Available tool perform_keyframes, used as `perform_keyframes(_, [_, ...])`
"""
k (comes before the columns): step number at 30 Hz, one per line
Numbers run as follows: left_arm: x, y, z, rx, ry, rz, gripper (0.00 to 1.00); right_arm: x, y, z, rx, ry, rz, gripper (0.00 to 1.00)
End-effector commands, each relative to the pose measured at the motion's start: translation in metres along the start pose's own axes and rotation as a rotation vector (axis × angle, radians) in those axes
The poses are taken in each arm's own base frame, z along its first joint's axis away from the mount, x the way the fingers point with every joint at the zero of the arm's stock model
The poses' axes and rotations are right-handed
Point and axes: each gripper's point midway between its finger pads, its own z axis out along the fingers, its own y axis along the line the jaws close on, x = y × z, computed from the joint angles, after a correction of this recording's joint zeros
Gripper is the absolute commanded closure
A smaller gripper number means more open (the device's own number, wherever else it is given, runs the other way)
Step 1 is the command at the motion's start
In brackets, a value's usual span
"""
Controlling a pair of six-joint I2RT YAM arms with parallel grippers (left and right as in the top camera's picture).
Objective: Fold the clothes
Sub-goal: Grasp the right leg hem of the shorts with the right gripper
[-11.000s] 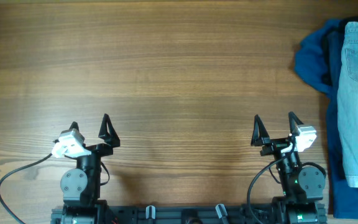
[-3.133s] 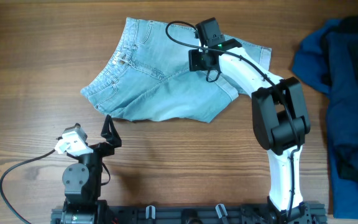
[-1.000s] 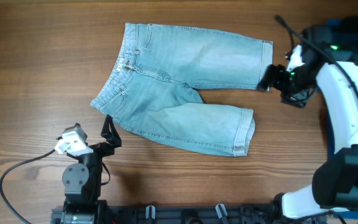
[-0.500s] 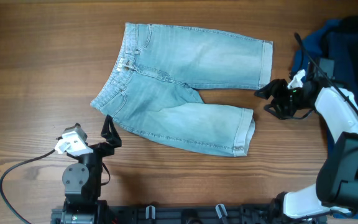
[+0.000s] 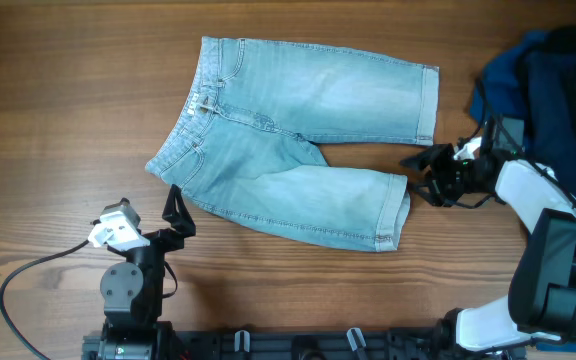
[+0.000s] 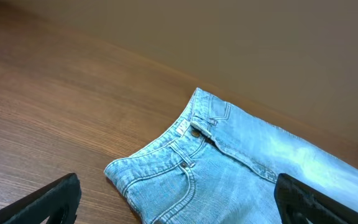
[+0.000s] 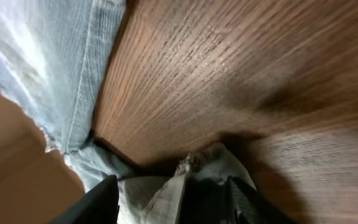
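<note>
**A:** From above, how did the jaws stand?

**B:** The left gripper (image 5: 148, 218) sat near the table's front edge with its black fingers spread wide and nothing between them. The right gripper (image 5: 420, 178) lay low over the brown wooden table (image 5: 68, 100), jaws part-way apart. It was right at the cuffed hem (image 5: 400, 208) of the nearer leg.

**A:** And the clothes?

**B:** The pair of light blue faded denim shorts (image 5: 298, 150) lay flat in mid-table, front side up. The waistband (image 5: 183, 130) was at the left and both legs pointed right. The farther leg ran straight, and the nearer one slanted toward the front edge. A heap of dark navy blue cloth (image 5: 548, 110) lay at the right edge, apart from the shorts.

**A:** What did the left wrist camera add?

**B:** It showed that gripper's two dark fingertips (image 6: 48, 199) in the bottom corners, wide apart and holding nothing. Ahead lay the waistband end of the shorts, well clear of the fingers. The metal button (image 6: 196, 132), fly seam and pocket stitching were plain here, where the overhead view gave only a speck. The legs ran out of the picture to the right.

**A:** And the right wrist camera?

**B:** It was close, tilted and blurred. A bunched corner of cuff (image 7: 191, 171) sat between the two dark fingers (image 7: 95, 202) and seemed to reach both. I could not tell whether they pinched it. Beyond lay bare wood and another stitched denim hem (image 7: 73, 81).
</note>
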Motion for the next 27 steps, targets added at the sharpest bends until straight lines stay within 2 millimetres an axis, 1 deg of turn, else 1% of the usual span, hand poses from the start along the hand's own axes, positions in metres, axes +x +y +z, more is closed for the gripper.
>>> perform_keyframes(1, [0.002, -0.001, 0.0, 0.007, 0.005, -0.005, 0.0, 0.01, 0.001, 0.005, -0.058, 0.05, 0.047, 0.45])
perform_keyframes(2, [0.002, -0.001, 0.0, 0.007, 0.005, -0.005, 0.0, 0.01, 0.002, 0.005, -0.061, 0.05, 0.048, 0.46])
perform_keyframes(6, [0.002, -0.001, 0.0, 0.007, 0.005, -0.005, 0.0, 0.011, 0.003, 0.005, -0.068, 0.053, 0.046, 0.55])
perform_keyframes(13, [0.002, -0.001, 0.0, 0.007, 0.005, -0.005, 0.0, 0.008, 0.0, 0.007, -0.045, 0.035, 0.028, 0.55])
perform_keyframes(18, [0.002, -0.001, 0.0, 0.007, 0.005, -0.005, 0.0, 0.012, 0.007, 0.013, -0.044, 0.029, -0.015, 0.57])
perform_keyframes(20, [0.002, -0.001, 0.0, 0.007, 0.005, -0.005, 0.0, 0.011, 0.006, 0.014, -0.031, 0.021, -0.018, 0.65])
perform_keyframes(22, [0.002, -0.001, 0.0, 0.007, 0.005, -0.005, 0.0, 0.011, 0.006, 0.014, -0.03, 0.02, -0.022, 0.84])
perform_keyframes(23, [0.002, -0.001, 0.0, 0.007, 0.005, -0.005, 0.0, 0.01, 0.006, 0.014, -0.029, 0.017, -0.036, 0.92])
perform_keyframes(24, [0.002, -0.001, 0.0, 0.007, 0.005, -0.005, 0.0, 0.008, 0.006, 0.014, -0.027, 0.006, -0.077, 0.96])
perform_keyframes(25, [0.002, -0.001, 0.0, 0.007, 0.005, -0.005, 0.0, 0.005, 0.008, 0.014, -0.033, -0.008, -0.131, 0.96])
perform_keyframes(27, [0.002, -0.001, 0.0, 0.007, 0.005, -0.005, 0.0, -0.002, 0.018, 0.012, -0.056, -0.036, -0.237, 0.96])
